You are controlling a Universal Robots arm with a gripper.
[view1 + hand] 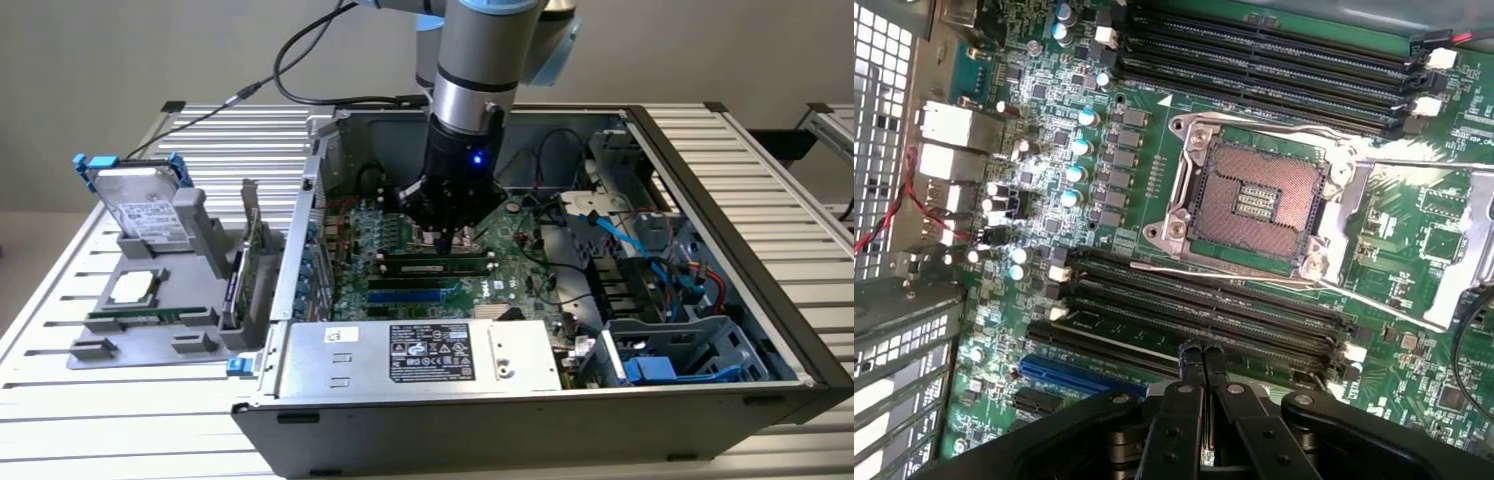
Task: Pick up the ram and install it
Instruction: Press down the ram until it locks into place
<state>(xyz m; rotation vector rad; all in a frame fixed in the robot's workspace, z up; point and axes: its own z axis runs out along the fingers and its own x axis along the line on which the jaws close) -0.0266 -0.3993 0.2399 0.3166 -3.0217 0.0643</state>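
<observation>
— So, where does the gripper [447, 237] stand?

— Inside the open computer case [747, 200], low over the motherboard [521, 250]. In the wrist view its two black fingers [1185, 400] are pressed together, closed, with nothing visible held between them, and their tips sit just above the row of long black memory slots [1204, 310] beside the empty processor socket [1254, 200].

— And the ram?

— In the exterior view a green stick, the ram [434, 266], lies lengthwise in one of the slots directly below the gripper. Whether the fingertips touch it cannot be told. A blue slot [407, 296] runs parallel nearer the power supply [414, 355].

— Anything outside the case?

— On the slatted table [134, 400], toward the exterior view's left, a grey holder [140, 320] carries a hard drive [140, 210] standing upright, a processor chip [131, 287] lying flat and another green stick [147, 315] in a groove. An expansion card [247, 265] stands upright in that same holder, at the end next to the case.
</observation>
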